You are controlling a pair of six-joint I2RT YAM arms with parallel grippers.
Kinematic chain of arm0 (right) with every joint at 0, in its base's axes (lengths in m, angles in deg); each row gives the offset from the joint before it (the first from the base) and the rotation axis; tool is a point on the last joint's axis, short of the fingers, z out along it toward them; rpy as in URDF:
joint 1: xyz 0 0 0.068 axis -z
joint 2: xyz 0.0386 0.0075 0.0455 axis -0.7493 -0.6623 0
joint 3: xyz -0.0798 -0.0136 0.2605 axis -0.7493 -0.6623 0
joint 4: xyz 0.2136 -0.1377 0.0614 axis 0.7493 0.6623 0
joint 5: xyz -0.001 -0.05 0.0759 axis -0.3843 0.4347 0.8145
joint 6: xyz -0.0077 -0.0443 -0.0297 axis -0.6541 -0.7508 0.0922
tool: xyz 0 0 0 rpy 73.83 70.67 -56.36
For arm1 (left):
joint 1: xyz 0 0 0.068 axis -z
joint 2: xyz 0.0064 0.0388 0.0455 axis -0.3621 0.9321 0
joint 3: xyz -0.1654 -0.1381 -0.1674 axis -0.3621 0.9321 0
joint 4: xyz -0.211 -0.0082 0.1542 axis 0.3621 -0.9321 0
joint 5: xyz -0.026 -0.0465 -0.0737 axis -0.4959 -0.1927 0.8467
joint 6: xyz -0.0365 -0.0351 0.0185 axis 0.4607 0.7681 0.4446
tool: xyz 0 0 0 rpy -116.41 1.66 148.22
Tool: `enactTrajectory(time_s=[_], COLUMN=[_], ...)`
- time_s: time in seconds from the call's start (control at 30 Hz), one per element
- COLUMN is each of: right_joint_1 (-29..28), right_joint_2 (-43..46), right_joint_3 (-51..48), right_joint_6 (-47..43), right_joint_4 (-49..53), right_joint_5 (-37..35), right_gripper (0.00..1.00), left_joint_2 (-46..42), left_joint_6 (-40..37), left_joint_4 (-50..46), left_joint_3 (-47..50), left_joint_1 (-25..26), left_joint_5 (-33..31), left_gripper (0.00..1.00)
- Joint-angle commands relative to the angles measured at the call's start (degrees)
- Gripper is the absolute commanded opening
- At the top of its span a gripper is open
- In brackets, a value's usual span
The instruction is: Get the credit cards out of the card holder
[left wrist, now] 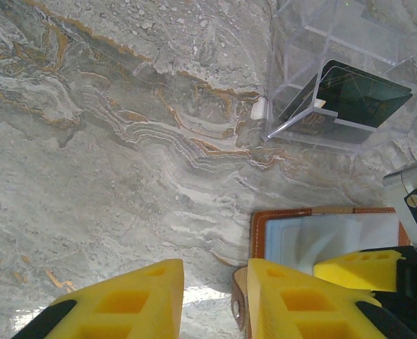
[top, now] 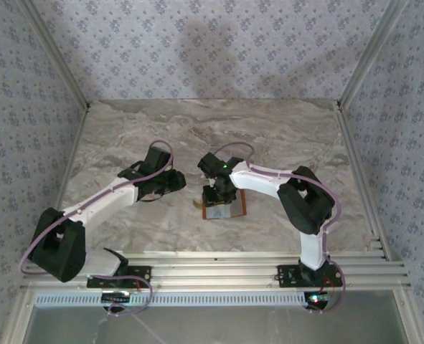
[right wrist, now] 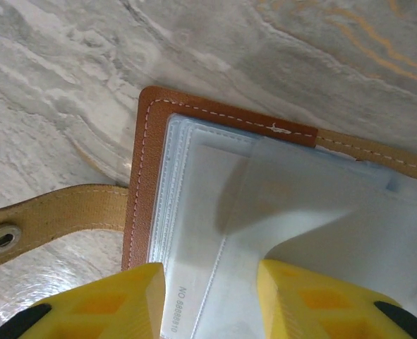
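Note:
The orange-brown card holder point(top: 232, 211) lies open on the marble table between the arms. In the right wrist view its brown edge point(right wrist: 146, 148) frames clear plastic sleeves. A pale card point(right wrist: 187, 286) printed with a number lies in a sleeve. My right gripper point(right wrist: 209, 277) hangs open just above this card, one yellow finger on each side. One translucent sleeve point(right wrist: 314, 191) curls upward. My left gripper point(left wrist: 214, 277) is open over bare marble, just left of the card holder point(left wrist: 321, 233) and beside its snap strap point(left wrist: 239, 305). A dark card point(left wrist: 349, 92) stands in a clear stand.
The clear acrylic stand point(left wrist: 300, 42) sits on the marble beyond the card holder. The holder's tan strap with a metal snap point(right wrist: 46, 220) stretches out to the left. Patterned walls and metal rails enclose the table point(top: 125, 129).

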State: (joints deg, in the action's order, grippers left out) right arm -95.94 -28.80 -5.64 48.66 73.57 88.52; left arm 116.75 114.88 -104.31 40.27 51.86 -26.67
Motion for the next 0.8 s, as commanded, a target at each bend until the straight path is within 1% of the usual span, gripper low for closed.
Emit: enactTrajectory(time_s=[0.0, 0.33, 0.47, 0.57, 0.77], right_joint_1=[-0.52, -0.57, -0.93, -1.09, -1.48], right_joint_2=[0.62, -0.97, -2.03, -2.71, -3.62], right_joint_3=[1.36, 1.45, 1.40, 1.35, 1.33], right_joint_6=[-0.83, -0.90, -0.87, -0.87, -0.61], right_joint_4=[5.53, 6.67, 6.74, 6.65, 6.99], right_joint_5=[-5.19, -8.65, -9.23, -9.63, -10.72], right_gripper=[0.43, 0.44, 0.41, 0.37, 0.25], left_joint_2=[0.45, 0.75, 0.64, 0.64, 0.90], left_joint_6=[-0.39, -0.30, -0.29, -0.24, -0.40], left_joint_4=[0.78, 1.13, 1.20, 1.22, 1.22], left_joint_3=[-0.51, -0.23, -0.16, -0.07, -0.23], left_joint_1=[-0.36, -0.35, -0.35, -0.32, -0.34], left_joint_5=[0.75, 1.13, 1.01, 0.96, 1.10], left_gripper=[0.30, 0.30, 0.30, 0.30, 0.30])
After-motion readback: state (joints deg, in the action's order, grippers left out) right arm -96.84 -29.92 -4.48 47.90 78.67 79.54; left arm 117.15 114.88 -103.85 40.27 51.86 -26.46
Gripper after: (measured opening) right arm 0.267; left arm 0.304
